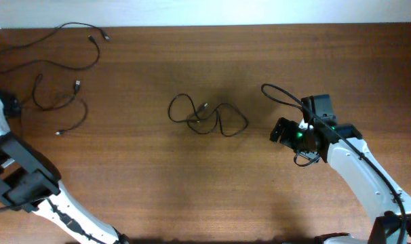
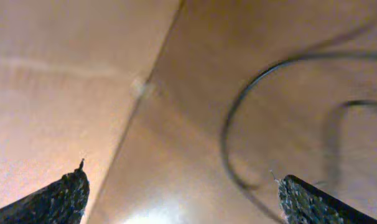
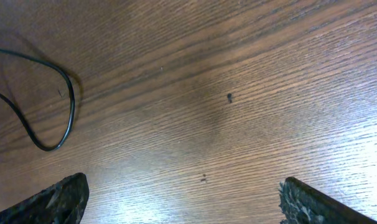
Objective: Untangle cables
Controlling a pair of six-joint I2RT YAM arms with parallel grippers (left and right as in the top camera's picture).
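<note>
Aim matters: my left claw hangs spread above the sorted cables at the desk's far left corner, right claw spread too, so I should pinch the middle tangle by one end.

Brown wooden table, small dark speck

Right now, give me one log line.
left hand open, empty | right hand open, empty | looped cable mid-table | other cables spread far left

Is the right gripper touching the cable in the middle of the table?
Apart. The overhead view shows a plain gap between the right gripper and the middle cable.
</note>
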